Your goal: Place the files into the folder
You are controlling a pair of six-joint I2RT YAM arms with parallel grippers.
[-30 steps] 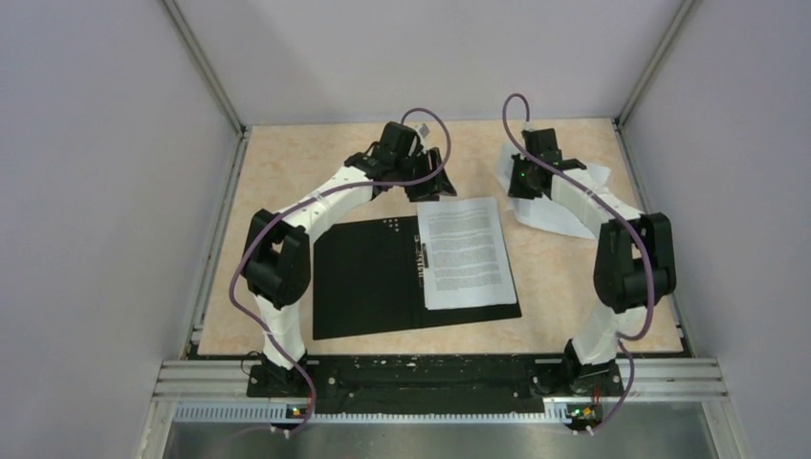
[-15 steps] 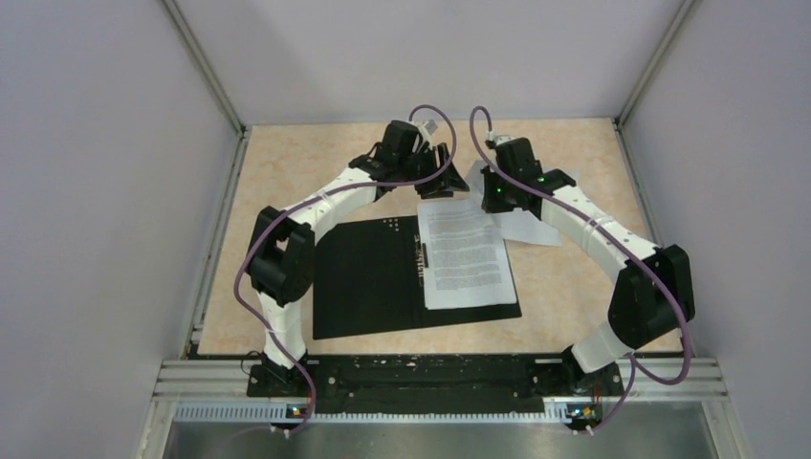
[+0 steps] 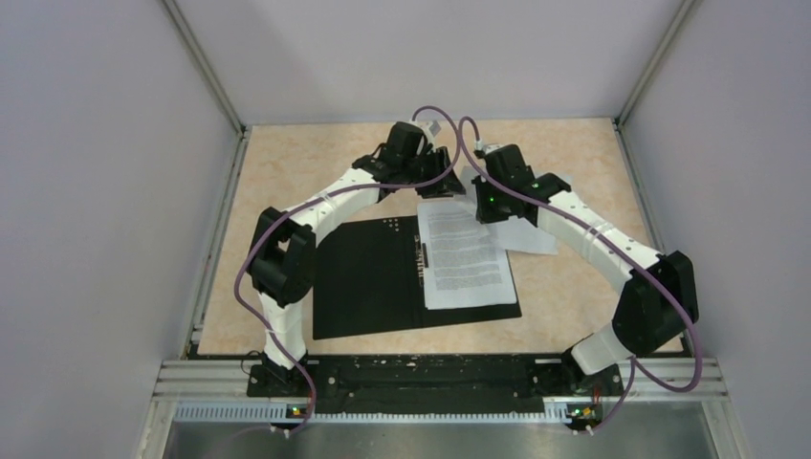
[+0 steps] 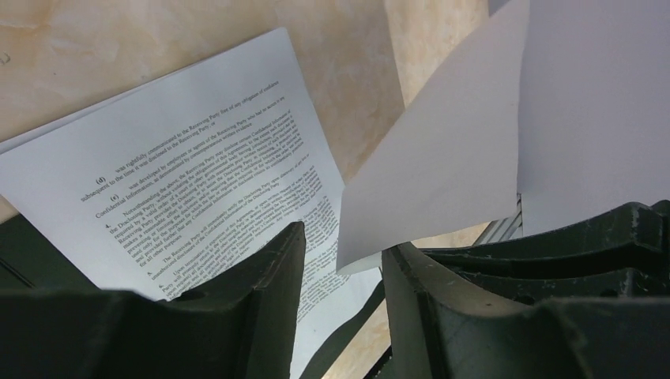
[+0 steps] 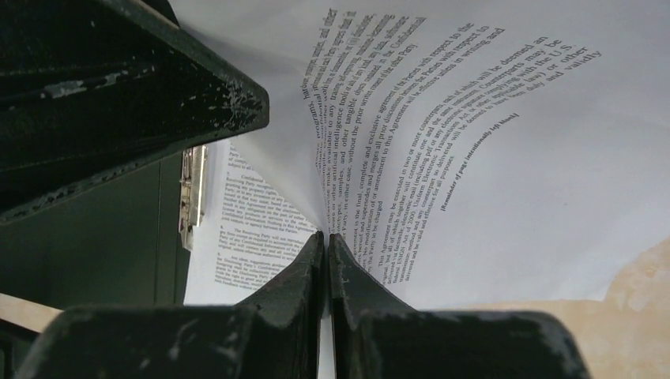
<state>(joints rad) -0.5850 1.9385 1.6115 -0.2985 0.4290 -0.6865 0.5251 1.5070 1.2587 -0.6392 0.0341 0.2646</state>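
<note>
**Second file caught between two tools**

Top view: one open folder [image 3: 368, 277] on the desk [image 3: 287, 163] holds the first file [image 3: 466, 253] lying flat. The second file [image 3: 531, 234] hangs from the right tool [image 3: 478, 196], with the left tool [image 3: 445, 186] just beside.

Left wrist: the left tool's jaws are apart around the second file's corner.

Right wrist: the right tool is pinched tight on that sheet. If both tools pull at once, it may crease or tear.
</note>
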